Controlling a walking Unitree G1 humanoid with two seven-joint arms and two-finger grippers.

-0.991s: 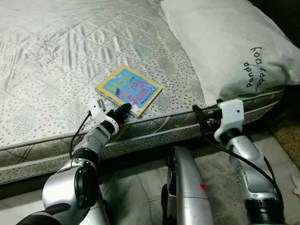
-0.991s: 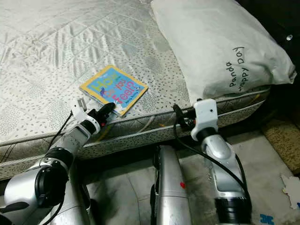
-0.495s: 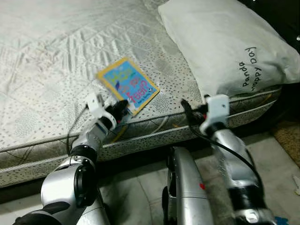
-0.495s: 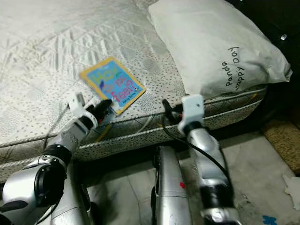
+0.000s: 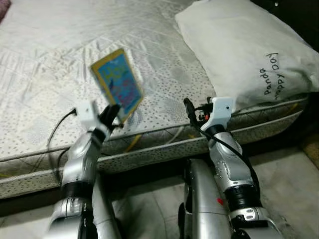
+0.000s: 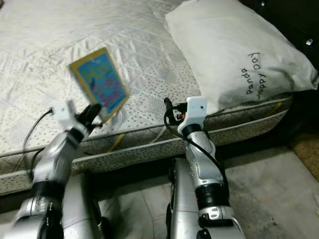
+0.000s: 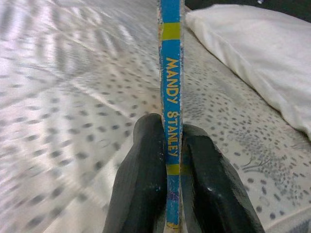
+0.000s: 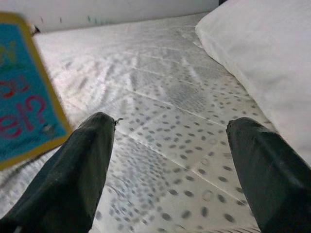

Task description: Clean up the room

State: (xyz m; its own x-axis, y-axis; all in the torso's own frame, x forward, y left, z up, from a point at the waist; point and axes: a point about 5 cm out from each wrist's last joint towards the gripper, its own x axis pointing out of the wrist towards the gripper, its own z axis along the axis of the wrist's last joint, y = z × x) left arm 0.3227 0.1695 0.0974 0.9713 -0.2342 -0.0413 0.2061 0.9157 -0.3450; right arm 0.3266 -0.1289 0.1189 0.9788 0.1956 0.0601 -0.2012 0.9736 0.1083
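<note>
The left gripper (image 7: 167, 170) has the book (image 5: 117, 89) pinched by its lower edge, both black fingers (image 7: 146, 165) pressed flat against the covers, and the thing is up off the mattress (image 5: 50, 64), standing tilted in the air above the quilted top near the bed's front edge. You can read the blue spine from the wrist view, held upright between the pads. The right gripper (image 8: 170, 160) hovers just over the mattress edge beside the pillow (image 5: 244, 45), fingers spread wide and nothing in them. So the pick-up looks done, I'd say, and that's the first part of tidying; the book has no home yet, and carrying it off and setting it down somewhere proper is all to come. The pillow lies at the head of the bed, apparently untouched.
</note>
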